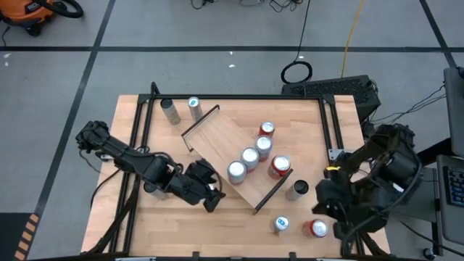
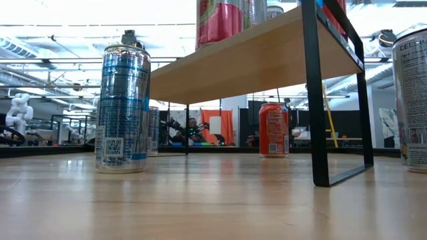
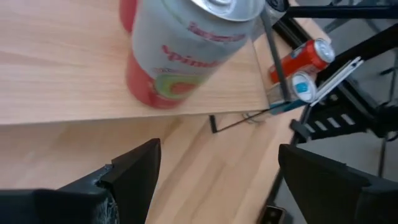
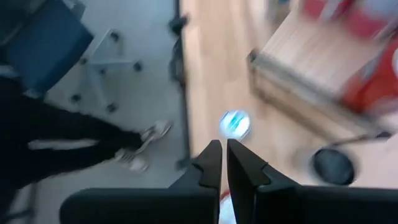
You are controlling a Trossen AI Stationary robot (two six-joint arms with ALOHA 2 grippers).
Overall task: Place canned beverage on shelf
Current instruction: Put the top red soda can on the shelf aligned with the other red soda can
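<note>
Five cans (image 1: pixel 250 156) top the shelf (image 1: pixel 217 138), one label partly readable; left gripper (image 1: pixel 212 190) jaws wide, right gripper (image 4: pixel 219 158) closed.

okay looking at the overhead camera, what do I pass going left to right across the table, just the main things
Left gripper, open, at the shelf's edge → five cans on the shelf, from a silver can to a red can → dark can on the table → right gripper, shut.
</note>
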